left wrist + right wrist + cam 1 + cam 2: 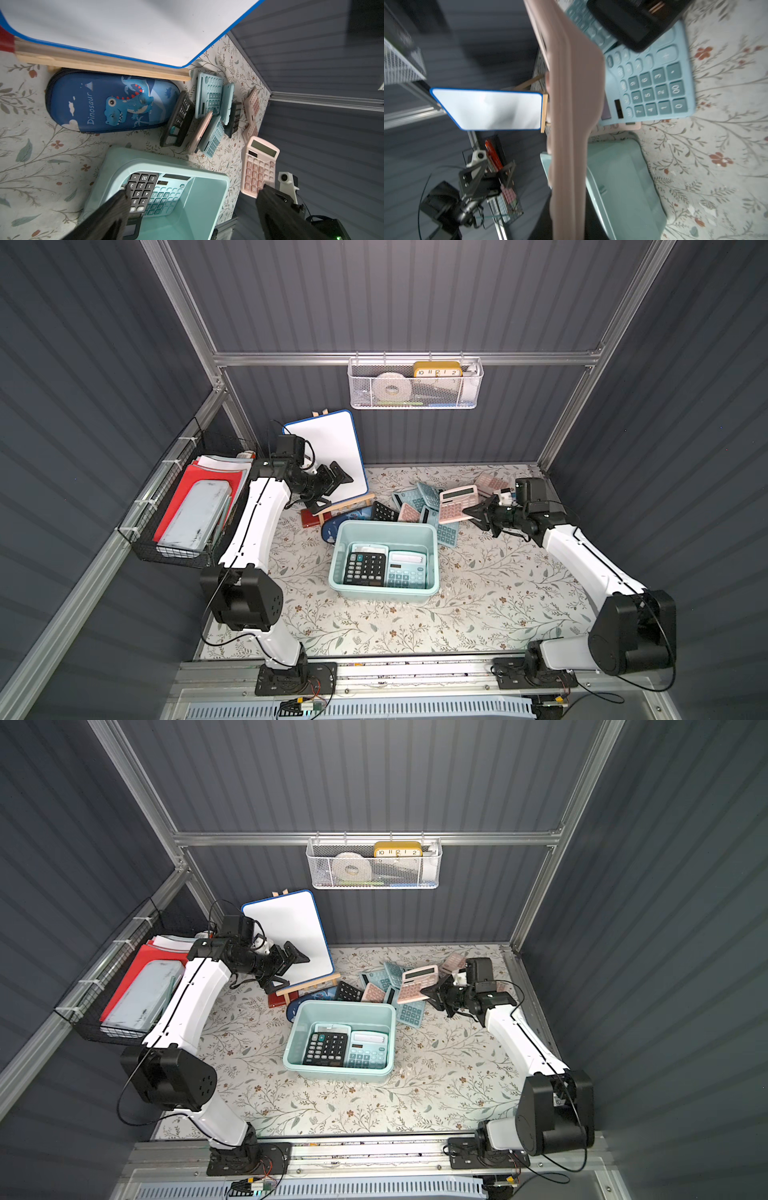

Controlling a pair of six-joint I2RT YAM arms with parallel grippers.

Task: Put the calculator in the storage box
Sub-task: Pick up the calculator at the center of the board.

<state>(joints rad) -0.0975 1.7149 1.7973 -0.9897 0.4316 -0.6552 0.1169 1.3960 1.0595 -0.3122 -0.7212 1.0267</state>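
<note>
The storage box (386, 525) (345, 1004) (207, 207) (623, 176) is a pale mint tub in the middle of the table. It holds a black calculator (365, 568) and a teal calculator (407, 570) side by side. My right gripper (471, 514) (428, 994) (569, 218) is shut on the bottom edge of a pink calculator (455, 504) (415, 984) (259, 166) (569, 124). It holds the calculator in the air just beyond the box's far right corner. My left gripper (332, 489) (289, 969) (195, 188) hangs open and empty in front of the whiteboard, left of the box.
A pile of several teal, pink and black calculators (415, 502) lies behind the box. A whiteboard on a wooden easel (328, 452) and a blue dinosaur pencil case (110, 101) stand at the back left. A black wire basket (187, 510) hangs on the left wall, a white mesh basket (415, 383) on the back wall.
</note>
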